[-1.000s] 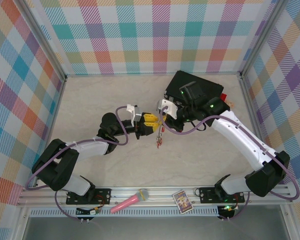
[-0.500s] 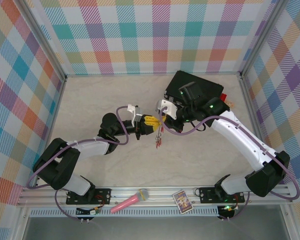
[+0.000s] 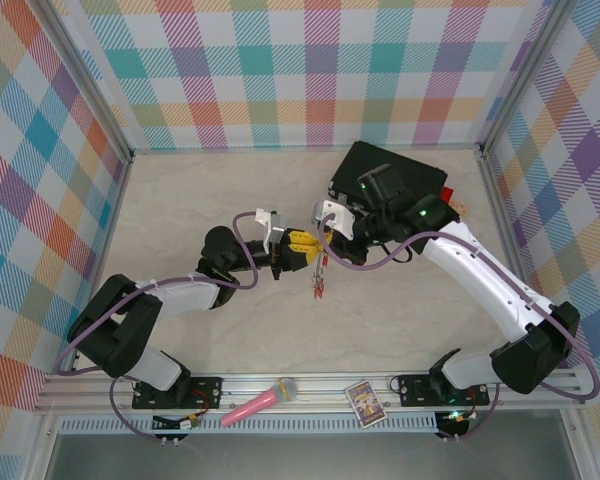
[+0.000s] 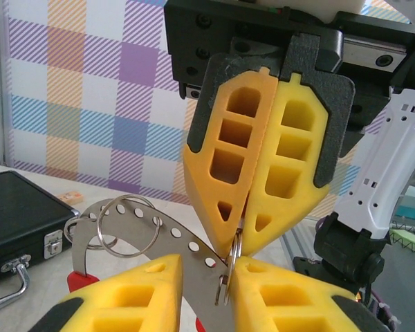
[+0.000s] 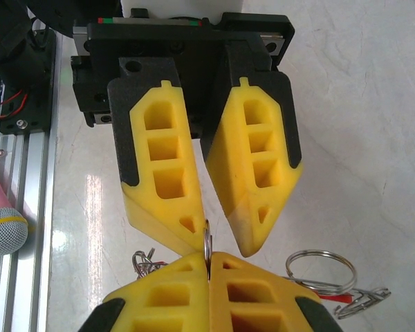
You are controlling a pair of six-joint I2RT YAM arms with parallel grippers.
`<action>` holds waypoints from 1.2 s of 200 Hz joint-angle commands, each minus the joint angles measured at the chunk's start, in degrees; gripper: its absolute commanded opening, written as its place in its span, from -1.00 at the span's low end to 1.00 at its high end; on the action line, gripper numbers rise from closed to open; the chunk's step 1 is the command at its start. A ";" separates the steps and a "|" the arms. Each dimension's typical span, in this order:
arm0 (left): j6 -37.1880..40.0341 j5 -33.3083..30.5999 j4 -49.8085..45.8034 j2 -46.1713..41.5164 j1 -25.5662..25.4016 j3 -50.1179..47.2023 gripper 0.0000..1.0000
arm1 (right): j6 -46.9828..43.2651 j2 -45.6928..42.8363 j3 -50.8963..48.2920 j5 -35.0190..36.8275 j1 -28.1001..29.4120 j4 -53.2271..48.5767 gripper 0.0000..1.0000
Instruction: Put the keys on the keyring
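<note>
I count two robot arms, the left arm [image 3: 175, 295] and the right arm [image 3: 480, 270]. There is one black case [image 3: 400, 172], one pink microphone [image 3: 258, 402], one small card [image 3: 364, 402] and one keyring [image 5: 206, 238]. The red keys [image 3: 320, 283] hang in one bunch, too small for me to count.

Both arms fold inward so their claws meet tip to tip: the left claw [image 5: 223, 242] stands slightly parted, the right claw [image 5: 209, 266] pressed closed.

keys [image 3: 320, 284] beneath keyring [image 5: 207, 238], case [image 3: 412, 165] behind
</note>
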 commanded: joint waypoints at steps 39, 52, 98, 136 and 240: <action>-0.52 1.40 6.08 -0.34 -0.78 1.01 -1.00 | 0.52 0.41 0.67 -1.66 0.35 0.83 -0.99; -0.93 0.56 6.71 -0.32 -0.78 0.81 -1.00 | 2.46 -0.35 0.53 0.06 0.30 1.94 -0.75; -5.29 -2.17 7.77 -0.49 -0.86 1.99 -1.00 | 11.86 -8.66 -6.10 2.78 -1.48 12.84 -0.45; -9.18 -6.66 7.78 -1.77 -1.39 2.94 -1.00 | 20.09 -16.31 -14.05 3.09 -2.94 24.24 -0.42; -14.49 -20.69 8.04 -2.65 -4.96 6.58 -1.00 | 30.80 -23.04 -28.86 4.80 -2.89 47.53 -0.36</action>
